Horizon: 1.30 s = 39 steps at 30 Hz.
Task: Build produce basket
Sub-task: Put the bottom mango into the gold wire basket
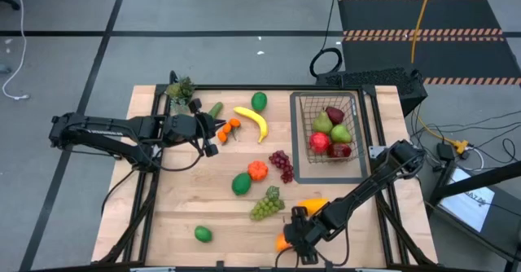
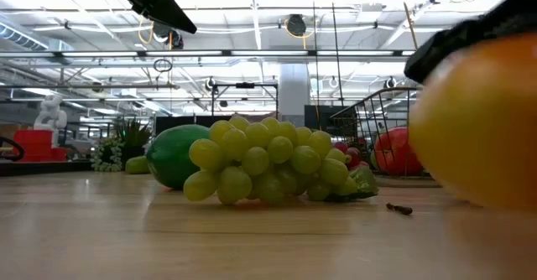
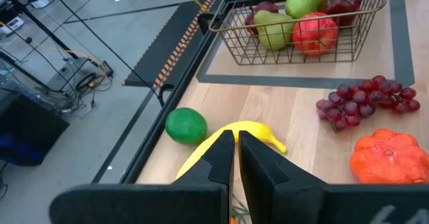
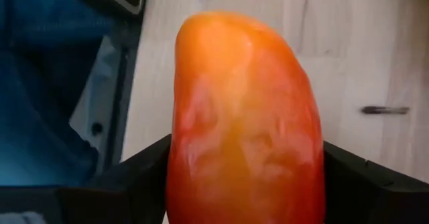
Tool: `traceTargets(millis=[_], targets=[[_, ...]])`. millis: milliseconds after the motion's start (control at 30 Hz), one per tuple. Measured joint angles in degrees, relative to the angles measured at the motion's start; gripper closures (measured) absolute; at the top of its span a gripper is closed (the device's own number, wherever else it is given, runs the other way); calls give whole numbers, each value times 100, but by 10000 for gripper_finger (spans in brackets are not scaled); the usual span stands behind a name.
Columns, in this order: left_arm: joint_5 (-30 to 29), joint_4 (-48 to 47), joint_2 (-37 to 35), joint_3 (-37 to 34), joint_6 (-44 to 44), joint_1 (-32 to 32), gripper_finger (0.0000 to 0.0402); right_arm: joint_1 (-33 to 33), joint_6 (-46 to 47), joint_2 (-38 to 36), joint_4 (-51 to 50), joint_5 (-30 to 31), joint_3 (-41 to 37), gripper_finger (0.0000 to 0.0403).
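Observation:
An orange-yellow mango (image 4: 244,117) is near the table's near edge, with my right gripper (image 1: 288,239) holding it. In the low view the mango (image 2: 478,121) fills the right side. The wire basket (image 1: 330,133) at the far right holds pears and red apples. On the wood lie a banana (image 1: 252,121), purple grapes (image 1: 282,164), green grapes (image 1: 266,204), limes and other produce. My left gripper (image 1: 210,146) is shut and holds nothing, hovering left of the banana (image 3: 258,133). My right gripper has the mango's two long sides (image 4: 184,163) between its two fingers (image 4: 134,177), one on each side. It comes slanting down from the table's right. The fruit's underside is clear of the table (image 2: 470,200).
A small potted plant (image 1: 180,89) stands at the far left corner. The basket sits inside a flat grey outline (image 1: 297,174). Another yellow-orange fruit (image 1: 312,204) lies partly under my right arm. A lime (image 1: 203,234) lies near the front left, with bare wood around it.

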Motion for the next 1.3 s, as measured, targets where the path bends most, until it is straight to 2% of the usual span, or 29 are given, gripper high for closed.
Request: traceTargets(millis=[200,567,700,933,1133,1300], targets=[[0,6,-2,-2,-9,-11,376,-131,318,-384,151,89,0,116],[2,17,0,-2,-22,-128,376,-451,170,-1387,169,1682,0,116],[2,17,0,-2,-31,-192,376,-561,-377,-1744,272,2186,0,116],[2,45,0,-2,-80,-276,376,-749,-1880,-2109,668,3153,-17,117],[2,61,0,-2,-202,-382,376,-1164,-3062,-2112,1956,3167,-554,117],[2,57,0,-2,-223,-492,376,-1534,-3900,-2115,3615,3164,-1253,117]])
